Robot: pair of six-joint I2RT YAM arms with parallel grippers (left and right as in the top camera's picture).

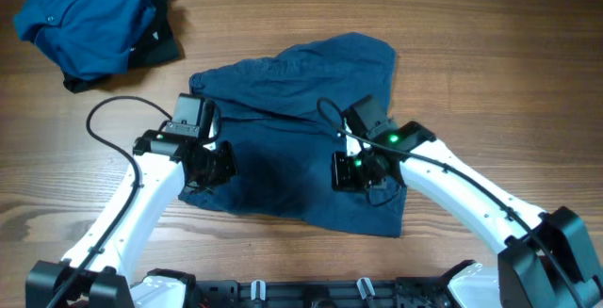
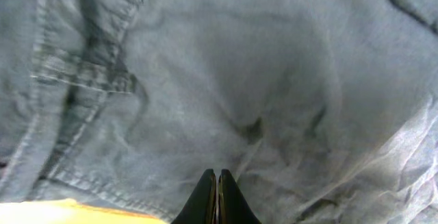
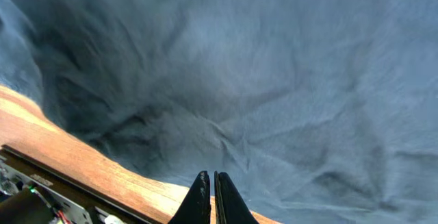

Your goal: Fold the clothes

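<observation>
Fingers first, through the left wrist view: holding the left fingers point(image 2: 205, 200) pressed flat together, no gap showing, tips down at the navy shorts point(image 2: 274, 80); not managing to tell whether nipping a layer or merely touching it. Sitting near a stitched seam point(image 2: 75, 77), with a sliver of counter point(image 2: 68, 209) peeking in at the lower left.

Turning to the right wrist view: holding the right fingers point(image 3: 200, 196) closed tip to tip likewise, pointing into rumpled cloth just inside the hem, bare counter running below; again not showing a pinch for certain.

Looking down from overhead: seeing the navy shorts spread across the middle of the counter, mostly flat but creased, with both sets of fingers on the near half, one toward each side. Spotting a brighter blue shirt point(image 1: 85, 16) bunched at the far left corner, well apart.

Judging the risk: lifting with one layer caught, or none, and dragging the cloth into a skewed fold; pulling harder on one side and twisting the hem.
</observation>
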